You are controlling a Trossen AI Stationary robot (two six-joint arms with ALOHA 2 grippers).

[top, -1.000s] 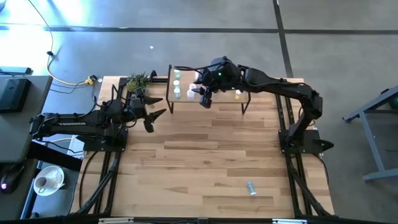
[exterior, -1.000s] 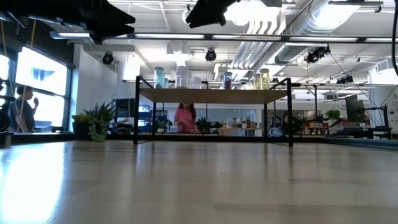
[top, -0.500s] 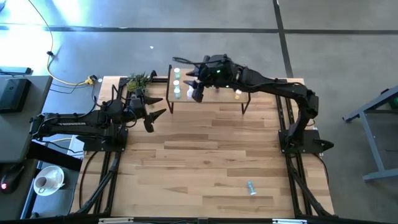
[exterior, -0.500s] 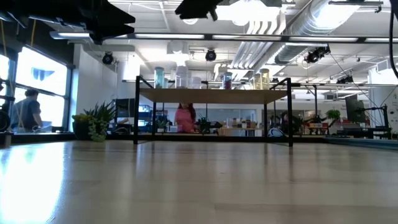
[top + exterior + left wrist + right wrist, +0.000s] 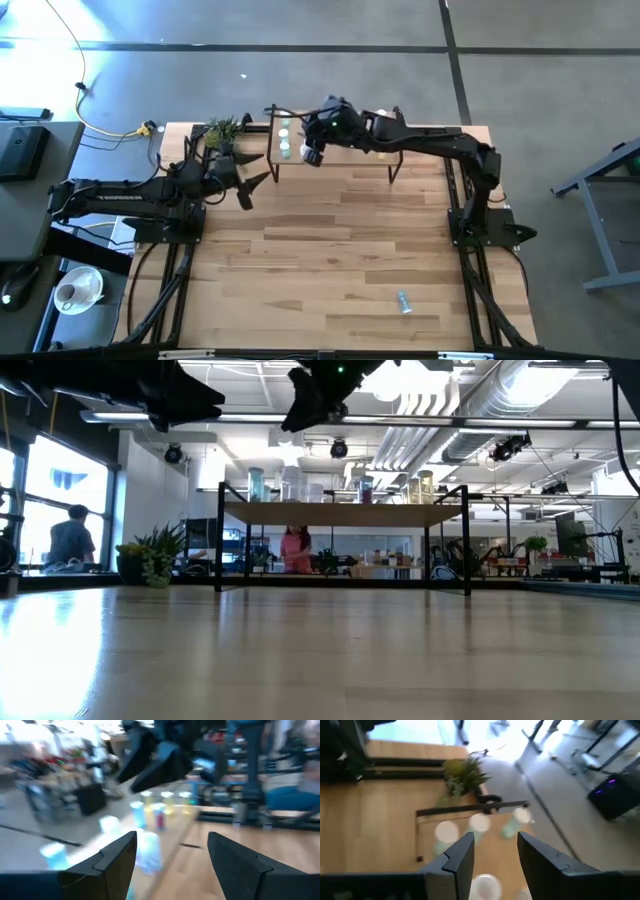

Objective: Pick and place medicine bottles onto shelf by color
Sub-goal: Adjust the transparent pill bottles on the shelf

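The shelf [image 5: 350, 150] stands at the table's far edge, a light-wood board on black legs; it also shows in the low view [image 5: 340, 513]. Small bottles stand at its left end [image 5: 284, 142] and toward its right [image 5: 381, 152]. My right gripper [image 5: 312, 152] hangs open above the shelf's left part. Its wrist view looks down past the fingers [image 5: 492, 855] at white-capped bottles [image 5: 480, 822]. A white cap [image 5: 485, 887] shows in the gap, beside one finger only. My left gripper [image 5: 262, 170] is open and empty just left of the shelf, facing the bottles [image 5: 150, 847].
One bottle [image 5: 403, 301] lies on its side on the tabletop near the front right. A small green plant [image 5: 222, 130] stands at the far left corner, beside the shelf's left end. People move in the room behind the table [image 5: 297, 550].
My right gripper has gone toward the table's left edge, from above the shelf's middle to above its left part, staying above the bottles. My left gripper has edged a little toward the shelf.
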